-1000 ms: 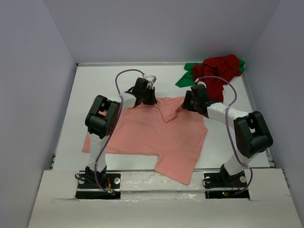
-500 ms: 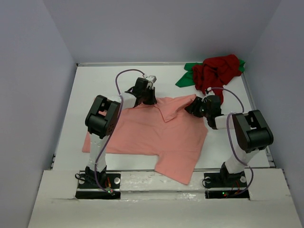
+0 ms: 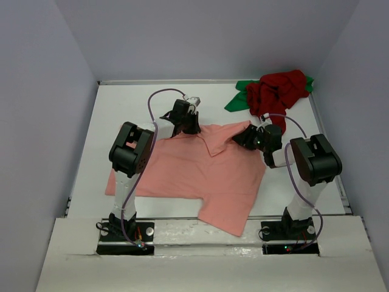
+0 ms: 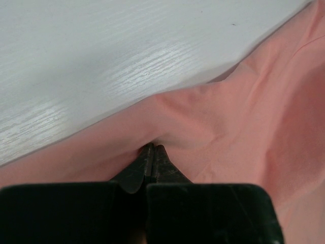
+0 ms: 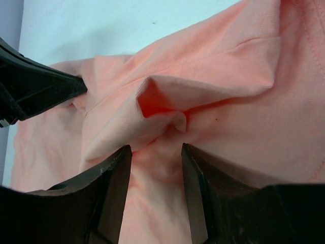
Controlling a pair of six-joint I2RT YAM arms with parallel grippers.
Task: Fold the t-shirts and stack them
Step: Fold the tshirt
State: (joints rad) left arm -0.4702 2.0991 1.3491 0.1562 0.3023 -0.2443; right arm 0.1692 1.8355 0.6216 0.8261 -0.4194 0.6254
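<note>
The right arm (image 3: 313, 159) is folding back tighter than a second ago. The pink shirt (image 3: 194, 170) is lying spread on the table (image 3: 121, 109), and the red shirt (image 3: 276, 91) is sitting heaped on the green shirt (image 3: 234, 102) in the far right corner. The left gripper (image 4: 152, 147) is pinching the pink shirt's far edge. The right gripper (image 5: 155, 148) is straddling a puckered fold, half-open.

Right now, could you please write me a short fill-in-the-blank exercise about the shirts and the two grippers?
1. The left gripper is ____ on the far edge of the pink shirt.
2. The jaws of the right gripper stand ____, one on either side of a fold in the pink shirt.
3. The green shirt lies under the red shirt in the far ____ corner.

Missing words: shut; open; right.
</note>
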